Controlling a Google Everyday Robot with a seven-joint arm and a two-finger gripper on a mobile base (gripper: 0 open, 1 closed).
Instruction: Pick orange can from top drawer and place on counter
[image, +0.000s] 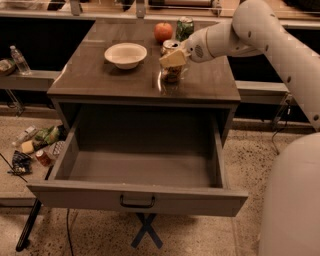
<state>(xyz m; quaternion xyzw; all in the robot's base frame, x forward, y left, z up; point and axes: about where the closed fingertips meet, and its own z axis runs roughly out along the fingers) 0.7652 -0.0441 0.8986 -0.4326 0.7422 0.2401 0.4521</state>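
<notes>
- The gripper (172, 59), with pale, blocky fingers on a smooth white arm, is opening at the orange can (169, 46) at upper centre of the frame.
- The can is a small cylinder with a silver top, over the glossy grey-brown counter (95, 77); whether it touches cannot be told.
- One top drawer (95, 196), matte grey and box-shaped, stands pulled open in the lower frame, with one dark bar handle (137, 202).
- One round white bowl (125, 54), one red apple (163, 31) and one green can (184, 26) are on the counter, making two cans.

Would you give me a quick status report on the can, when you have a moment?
Gripper over counter, opening at orange can. Top drawer open. Bowl, apple, green can alongside, not beneath.
</notes>
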